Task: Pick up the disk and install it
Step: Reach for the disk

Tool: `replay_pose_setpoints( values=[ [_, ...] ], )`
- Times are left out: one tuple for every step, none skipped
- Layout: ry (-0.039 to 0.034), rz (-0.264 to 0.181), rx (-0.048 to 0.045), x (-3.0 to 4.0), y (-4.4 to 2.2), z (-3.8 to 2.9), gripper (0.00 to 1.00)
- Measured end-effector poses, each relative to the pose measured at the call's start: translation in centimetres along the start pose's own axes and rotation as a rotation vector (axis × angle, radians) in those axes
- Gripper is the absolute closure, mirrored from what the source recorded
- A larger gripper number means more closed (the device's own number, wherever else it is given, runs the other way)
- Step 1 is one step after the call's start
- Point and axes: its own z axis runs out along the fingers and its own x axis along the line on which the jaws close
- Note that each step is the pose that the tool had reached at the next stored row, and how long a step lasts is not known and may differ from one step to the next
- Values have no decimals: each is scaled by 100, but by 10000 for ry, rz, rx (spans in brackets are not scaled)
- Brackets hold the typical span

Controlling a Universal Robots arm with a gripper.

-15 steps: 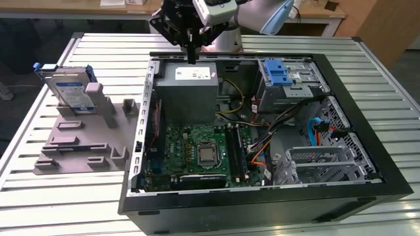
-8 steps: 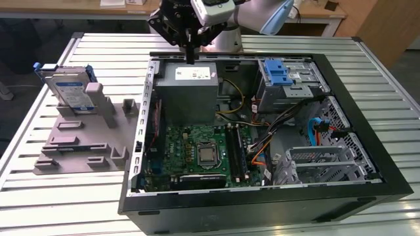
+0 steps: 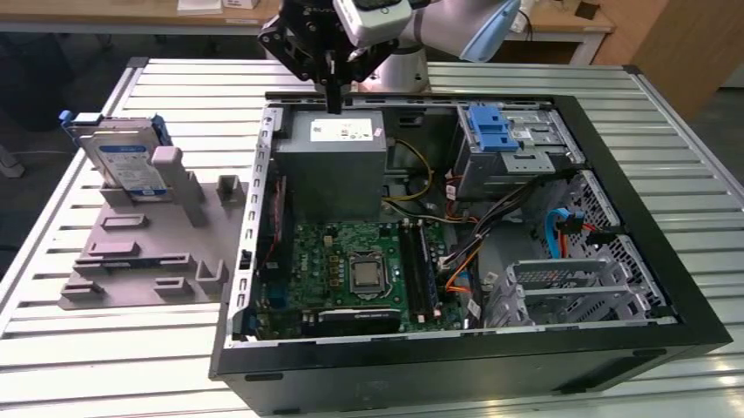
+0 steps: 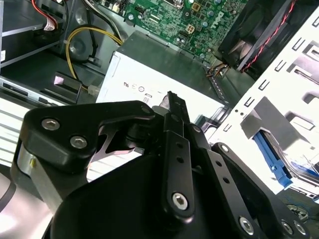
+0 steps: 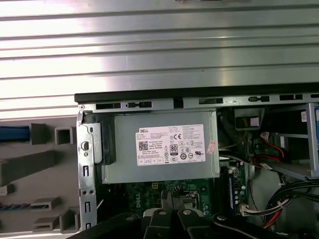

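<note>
The gripper, jaws clenched on nothing, is shown above the grey power supply in the open computer case. The disk is held upright in a grey fixture near the table's edge, at the exterior view's left.

Silver disk, blue-and-white label, grey box, green motherboard, black end effector

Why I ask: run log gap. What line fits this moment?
gripper: shut, empty, above power supply | disk: upright in grey holder, untouched
</note>
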Motion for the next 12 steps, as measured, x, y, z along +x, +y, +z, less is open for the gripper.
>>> replay_pose_setpoints(
  values=[
    [0,-1,0,3,0,0,89],
    [0,0,0,6,-1,0,89],
    [0,0,0,8,-1,0,89],
    [1,0,0,9,-1,0,89],
    [0,0,0,10,-1,0,89],
    [0,0,0,11,-1,0,89],
    [0,0,0,12,-1,0,89],
    [0,1,0,15,-1,0,89],
    [0,1,0,18,-1,0,89],
    [0,0,0,21,-2,0,89],
    [0,0,0,25,-2,0,89],
    [0,0,0,28,-2,0,89]
  ],
)
